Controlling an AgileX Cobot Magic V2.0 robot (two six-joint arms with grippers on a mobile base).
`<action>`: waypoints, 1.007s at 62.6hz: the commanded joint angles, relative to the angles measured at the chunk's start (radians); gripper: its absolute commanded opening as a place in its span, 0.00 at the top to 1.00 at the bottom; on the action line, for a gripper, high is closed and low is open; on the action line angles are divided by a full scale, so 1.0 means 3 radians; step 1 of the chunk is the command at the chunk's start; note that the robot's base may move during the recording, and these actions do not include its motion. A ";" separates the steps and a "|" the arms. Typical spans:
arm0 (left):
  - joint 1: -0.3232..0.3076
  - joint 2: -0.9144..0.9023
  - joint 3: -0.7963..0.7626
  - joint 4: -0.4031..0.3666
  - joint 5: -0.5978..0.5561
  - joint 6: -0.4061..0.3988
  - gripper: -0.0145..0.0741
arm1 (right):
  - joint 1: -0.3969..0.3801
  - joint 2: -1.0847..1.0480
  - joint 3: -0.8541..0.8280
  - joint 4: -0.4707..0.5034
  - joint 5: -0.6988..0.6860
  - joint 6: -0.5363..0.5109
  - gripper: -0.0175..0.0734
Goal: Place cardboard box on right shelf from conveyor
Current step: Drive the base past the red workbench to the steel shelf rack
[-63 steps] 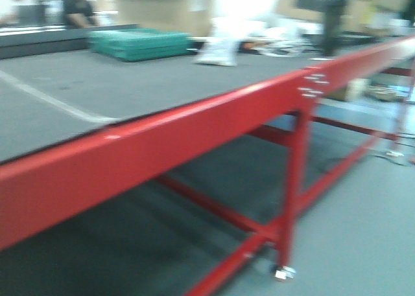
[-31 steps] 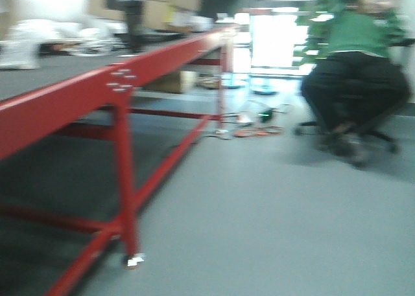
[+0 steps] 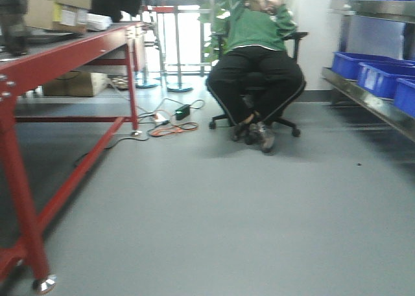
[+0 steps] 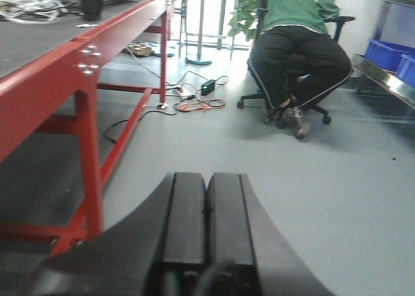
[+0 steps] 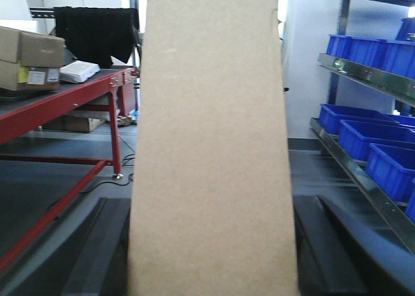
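My right fingers (image 5: 107,244) clamped on the tall box (image 5: 211,147), shelf (image 5: 363,76) at three o'clock, my left fingers (image 4: 185,218) pressed together above the floor (image 4: 337,199)

The cardboard box (image 5: 211,147) is plain tan, unprinted and smooth-faced, narrow and tall. It stands upright and fills the middle of the right wrist view from top to bottom. It is clamped between the dark fingers (image 5: 107,244) of the right pincer (image 5: 211,263). The right shelf (image 5: 363,72) stands to its right, apart from it: shiny stainless-steel tiers with a broad flat front lip, running back into the room. The conveyor (image 4: 29,46) lies on the far left, its dark-grey belt flat and level.
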 commanded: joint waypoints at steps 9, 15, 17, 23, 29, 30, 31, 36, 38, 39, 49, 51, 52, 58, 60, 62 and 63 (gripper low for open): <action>-0.0002 -0.0033 -0.0009 -0.0016 -0.0271 -0.0017 0.97 | -0.0016 0.0044 -0.0099 -0.0046 -0.0374 -0.0023 0.50; -0.0002 -0.0033 -0.0009 -0.0016 -0.0271 -0.0017 0.97 | -0.0016 0.0044 -0.0099 -0.0046 -0.0374 -0.0023 0.50; -0.0002 -0.0033 -0.0009 -0.0016 -0.0271 -0.0017 0.97 | -0.0016 0.0044 -0.0099 -0.0046 -0.0374 -0.0023 0.50; -0.0002 -0.0033 -0.0009 -0.0016 -0.0271 -0.0017 0.97 | -0.0016 0.0044 -0.0099 -0.0046 -0.0374 -0.0023 0.50; -0.0002 -0.0033 -0.0009 -0.0016 -0.0271 -0.0017 0.97 | -0.0016 0.0044 -0.0099 -0.0046 -0.0374 -0.0023 0.50; -0.0002 -0.0033 -0.0009 -0.0016 -0.0271 -0.0017 0.97 | -0.0016 0.0044 -0.0099 -0.0046 -0.0374 -0.0023 0.50; -0.0002 -0.0033 -0.0009 -0.0016 -0.0271 -0.0017 0.97 | -0.0016 0.0044 -0.0099 -0.0046 -0.0374 -0.0023 0.50; -0.0002 -0.0033 -0.0009 -0.0016 -0.0271 -0.0017 0.97 | -0.0016 0.0044 -0.0099 -0.0046 -0.0374 -0.0023 0.50; -0.0002 -0.0033 -0.0009 -0.0016 -0.0271 -0.0017 0.97 | -0.0016 0.0044 -0.0099 -0.0046 -0.0374 -0.0023 0.50; -0.0002 -0.0033 -0.0009 -0.0016 -0.0271 -0.0017 0.97 | -0.0016 0.0044 -0.0099 -0.0046 -0.0374 -0.0023 0.50; -0.0002 -0.0033 -0.0009 -0.0016 -0.0271 -0.0017 0.97 | -0.0016 0.0044 -0.0099 -0.0046 -0.0374 -0.0023 0.50; -0.0002 -0.0033 -0.0009 -0.0016 -0.0271 -0.0017 0.97 | -0.0016 0.0044 -0.0099 -0.0046 -0.0374 -0.0023 0.50; -0.0002 -0.0033 -0.0009 -0.0016 -0.0271 -0.0017 0.97 | -0.0016 0.0044 -0.0099 -0.0046 -0.0374 -0.0023 0.50; -0.0002 -0.0033 -0.0009 -0.0016 -0.0271 -0.0017 0.97 | -0.0016 0.0044 -0.0099 -0.0046 -0.0374 -0.0023 0.50; -0.0002 -0.0033 -0.0009 -0.0016 -0.0271 -0.0017 0.97 | -0.0016 0.0044 -0.0099 -0.0046 -0.0374 -0.0023 0.50; -0.0002 -0.0033 -0.0009 -0.0016 -0.0271 -0.0017 0.97 | -0.0016 0.0044 -0.0099 -0.0046 -0.0374 -0.0023 0.50; -0.0002 -0.0033 -0.0009 -0.0016 -0.0271 -0.0017 0.97 | -0.0016 0.0044 -0.0099 -0.0046 -0.0374 -0.0023 0.50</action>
